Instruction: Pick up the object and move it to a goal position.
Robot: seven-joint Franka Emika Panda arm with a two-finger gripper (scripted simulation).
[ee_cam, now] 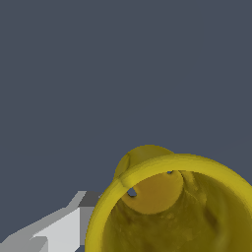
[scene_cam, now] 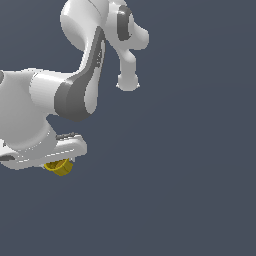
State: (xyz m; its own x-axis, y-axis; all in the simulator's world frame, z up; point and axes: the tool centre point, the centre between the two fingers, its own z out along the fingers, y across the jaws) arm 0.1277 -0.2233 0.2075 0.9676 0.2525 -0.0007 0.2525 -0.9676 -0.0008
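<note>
Cup (scene_cam: 62, 167): small, yellow, hollow-topped; tucked right under the white gripper (scene_cam: 52, 161) at the exterior view's lower left.
Wrist view: open rim of the cup (ee_cam: 170, 206) fills the lower right, 1 grey-white finger (ee_cam: 64, 229) beside its wall (contact not clear).
Fingers: mostly hidden; opening and hold on the cup cannot be told.
Handling: probably light and rigid, smooth enough to slip; thin wall likely stiff.
Best hold: across the outer wall, below the rim, squeezed evenly.
</note>
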